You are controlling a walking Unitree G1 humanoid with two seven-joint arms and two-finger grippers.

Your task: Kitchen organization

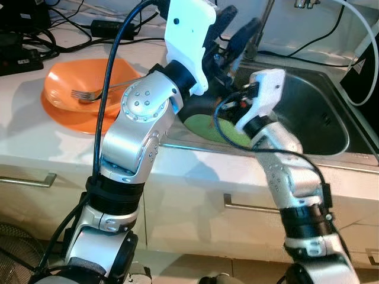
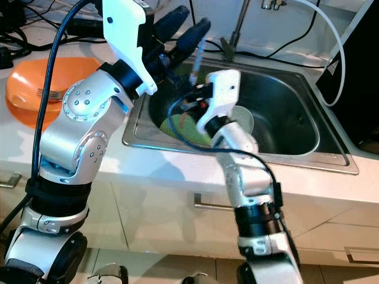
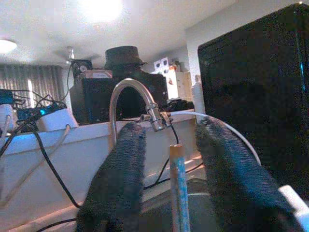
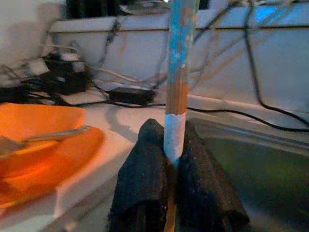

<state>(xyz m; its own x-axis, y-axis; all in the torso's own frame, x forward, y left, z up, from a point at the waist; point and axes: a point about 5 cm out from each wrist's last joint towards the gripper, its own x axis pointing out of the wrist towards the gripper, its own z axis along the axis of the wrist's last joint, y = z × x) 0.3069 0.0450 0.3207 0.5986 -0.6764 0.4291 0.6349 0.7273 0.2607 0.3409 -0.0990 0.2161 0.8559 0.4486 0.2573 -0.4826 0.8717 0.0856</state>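
Our right gripper [image 4: 174,159] clamps a chopstick [image 4: 177,72] above the sink's [image 2: 296,155] left rim; left gripper [image 3: 169,169] gapes around it. Handover midway; fork [image 1: 89,93] awaits on the orange plates [image 1: 65,112] at the counter's left end.

Orange plates [image 1: 65,112], blue-and-tan stick [image 4: 178,72], green plate [image 1: 207,127].

The two head views look forward and down from close above the counter, sharing the sink [image 1: 308,118] at right and the orange plate [image 2: 29,94] at upper left. The left wrist camera looks along its fingers [image 3: 116,188] toward the faucet [image 3: 126,104]; the right wrist camera faces the plate across the counter
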